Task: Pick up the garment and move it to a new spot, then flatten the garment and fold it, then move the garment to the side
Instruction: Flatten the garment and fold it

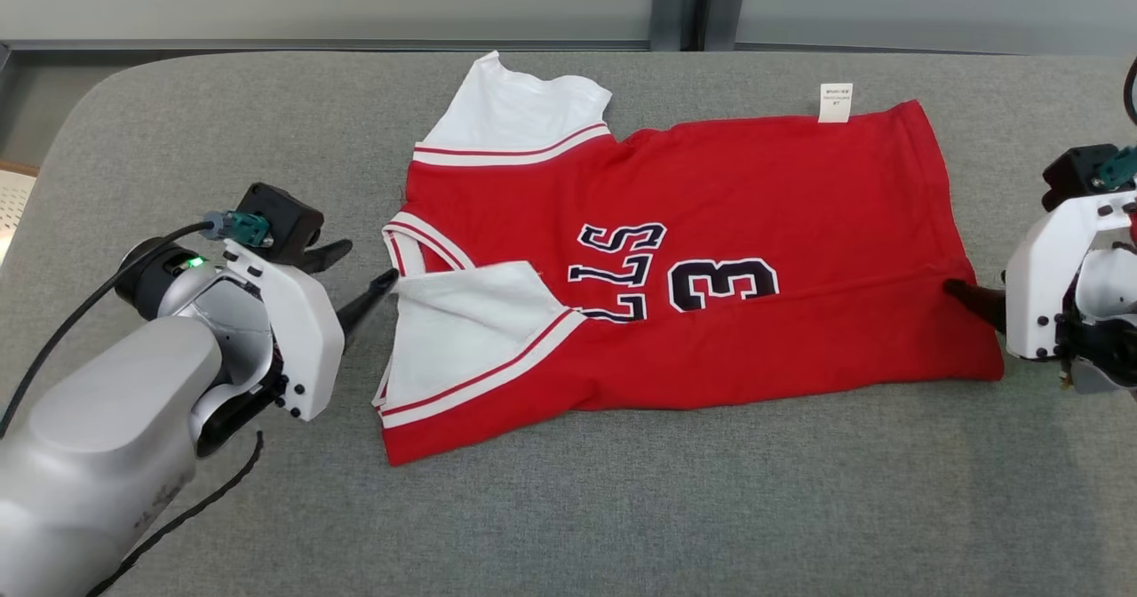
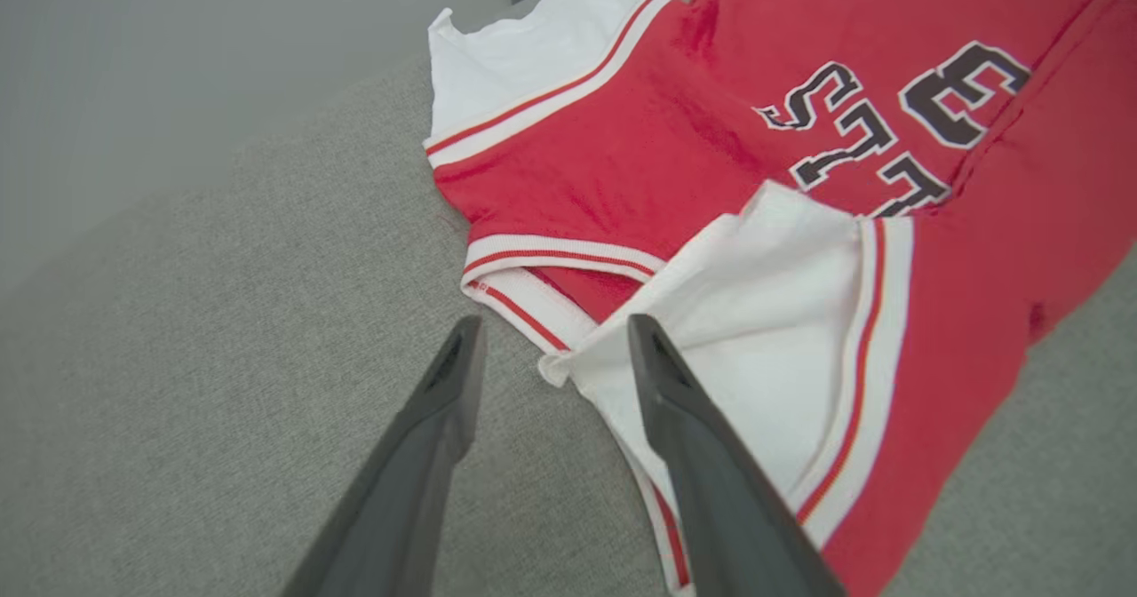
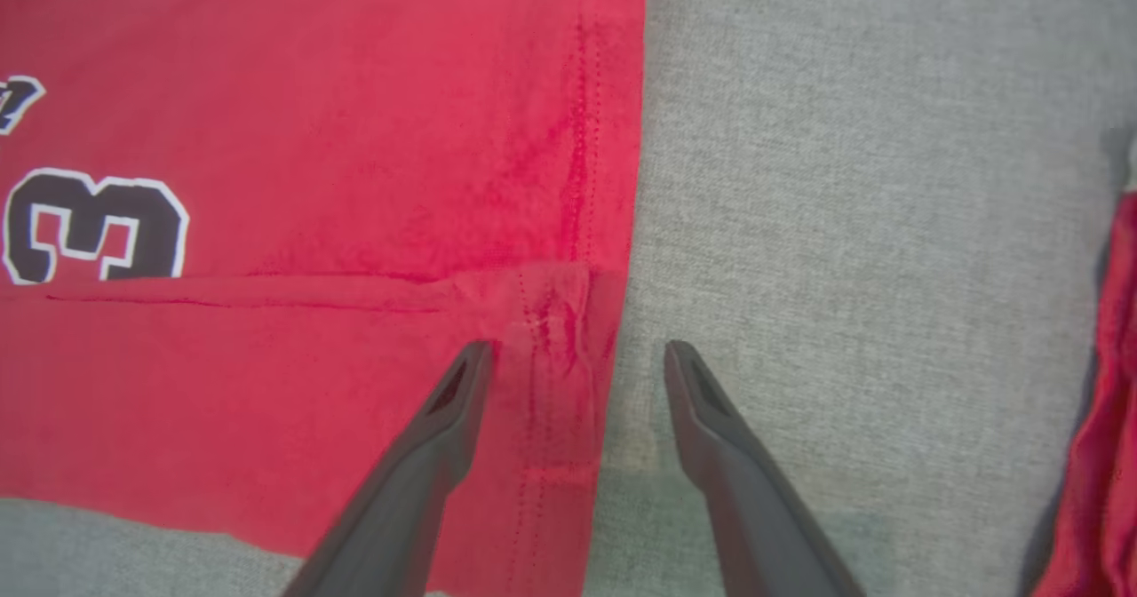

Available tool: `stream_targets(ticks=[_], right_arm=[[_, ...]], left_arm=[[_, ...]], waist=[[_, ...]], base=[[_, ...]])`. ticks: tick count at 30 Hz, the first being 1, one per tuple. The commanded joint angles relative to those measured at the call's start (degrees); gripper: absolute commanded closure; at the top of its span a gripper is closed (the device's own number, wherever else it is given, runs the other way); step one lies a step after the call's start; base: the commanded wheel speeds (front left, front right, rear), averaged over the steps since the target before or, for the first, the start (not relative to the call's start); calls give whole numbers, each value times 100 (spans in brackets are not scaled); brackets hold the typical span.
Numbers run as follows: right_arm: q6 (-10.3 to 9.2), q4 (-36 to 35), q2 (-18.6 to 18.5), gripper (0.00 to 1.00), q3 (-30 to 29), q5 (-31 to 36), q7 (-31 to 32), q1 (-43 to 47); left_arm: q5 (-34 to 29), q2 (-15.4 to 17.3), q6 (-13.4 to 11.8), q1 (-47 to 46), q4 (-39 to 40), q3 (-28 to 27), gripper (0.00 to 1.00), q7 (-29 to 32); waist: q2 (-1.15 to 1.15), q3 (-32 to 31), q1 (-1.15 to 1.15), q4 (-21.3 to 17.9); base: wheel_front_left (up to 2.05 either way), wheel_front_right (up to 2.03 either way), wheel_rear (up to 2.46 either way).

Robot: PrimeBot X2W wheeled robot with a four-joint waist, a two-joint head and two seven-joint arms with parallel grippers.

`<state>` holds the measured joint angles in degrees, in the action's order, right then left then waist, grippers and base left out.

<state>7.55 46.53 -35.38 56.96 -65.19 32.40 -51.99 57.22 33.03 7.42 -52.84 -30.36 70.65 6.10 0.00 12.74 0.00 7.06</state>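
Observation:
The garment (image 1: 693,224) is a red jersey with white sleeves and dark lettering, spread sideways on the grey table, its near long edge folded over toward the middle. My left gripper (image 1: 369,264) is open at the collar end. In the left wrist view its fingers (image 2: 555,326) stand apart around the corner of the folded white sleeve (image 2: 755,330), gripping nothing. My right gripper (image 1: 964,295) is at the hem end. In the right wrist view it (image 3: 577,348) is open, its fingers straddling the folded hem corner (image 3: 555,322), one over the cloth, one over bare table.
The grey cloth-covered table (image 1: 622,508) has free room in front of the garment and on both sides. Its far left corner (image 1: 98,99) is rounded. A white label (image 1: 835,101) sticks out at the far edge. A red strip (image 3: 1097,419) shows at the right wrist view's edge.

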Motion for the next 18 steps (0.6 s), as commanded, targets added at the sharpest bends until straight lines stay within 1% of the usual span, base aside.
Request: stream_targets(ticks=[1,2,8,10,11,13,15,16,18], right_arm=[[-12,103,48,0,14,181,-233,-15],[-10,184,68,0,-32,277,-454,-28],[-6,352,293,0,-366,470,-1885,199],[-7,309,319,0,-463,530,-2435,291],[-6,329,391,0,-640,513,-3053,423],[-6,352,479,0,-802,537,-3674,592],[-6,303,523,0,-897,691,-4320,708],[-6,303,523,0,-897,691,-4320,708],[-6,216,612,0,-977,840,-4634,829]], left_arm=[[16,-117,-3,-36,-139,-49,0,-162],[77,-191,-3,-25,-213,-142,0,-354],[253,-557,-339,149,-712,-773,0,-1760],[367,-642,-450,240,-778,-1082,0,-2019],[445,-724,-521,377,-709,-1496,0,-2118],[278,-800,-605,513,-378,-2284,0,-2133],[-5,-928,-680,949,8,-3074,0,-2126],[-5,-928,-680,949,8,-3074,0,-2126],[-332,-1064,-692,1377,418,-3868,0,-2120]], waist=[[0,2,0,-3],[0,-2,0,-4],[0,-97,0,-29],[0,-165,0,-32],[0,-243,0,-31],[0,-313,0,-21],[0,-382,0,-23],[0,-382,0,-23],[0,-450,0,-47]], base=[[0,0,0],[0,0,0],[0,0,0],[0,0,0],[0,0,0],[0,0,0],[0,0,0],[0,0,0],[0,0,0]])
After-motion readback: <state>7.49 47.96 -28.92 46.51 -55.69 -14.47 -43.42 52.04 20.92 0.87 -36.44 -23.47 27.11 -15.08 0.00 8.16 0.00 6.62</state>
